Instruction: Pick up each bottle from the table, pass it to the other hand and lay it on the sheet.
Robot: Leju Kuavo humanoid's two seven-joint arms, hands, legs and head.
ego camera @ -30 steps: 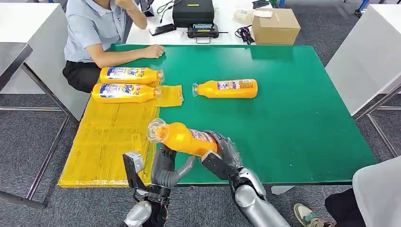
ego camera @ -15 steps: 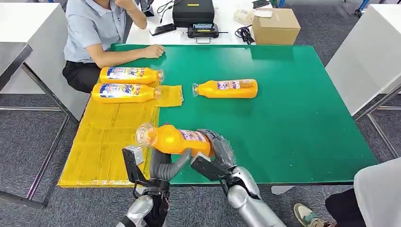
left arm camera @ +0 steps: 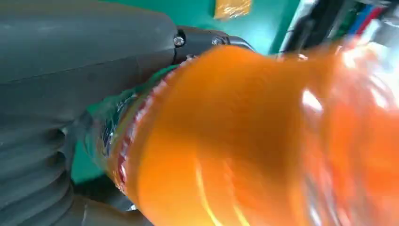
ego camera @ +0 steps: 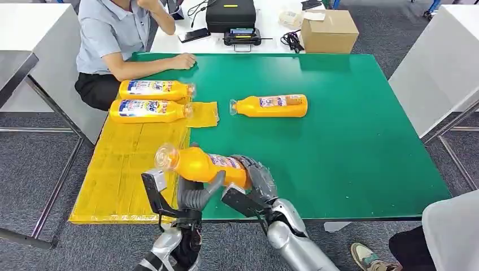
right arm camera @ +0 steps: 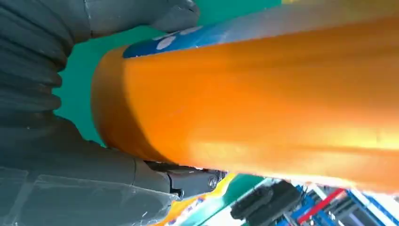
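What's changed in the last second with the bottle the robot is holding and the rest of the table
The held bottle has travelled to the robot's left, its cap end now over the yellow sheet. The right hand still grips its base, and the left hand has closed in under its middle. The two bottles on the sheet, the bottle on the green table and the seated person stayed put.

The orange bottle of glossy, opaque plastic catches bright glints along its smooth side, and its printed label looks slick. The flat green table has a matt, even top. The yellow sheet looks like thin, creased film. The robot's right hand is dull grey plastic under clear wrinkled wrap; its forearm is brushed silver metal.
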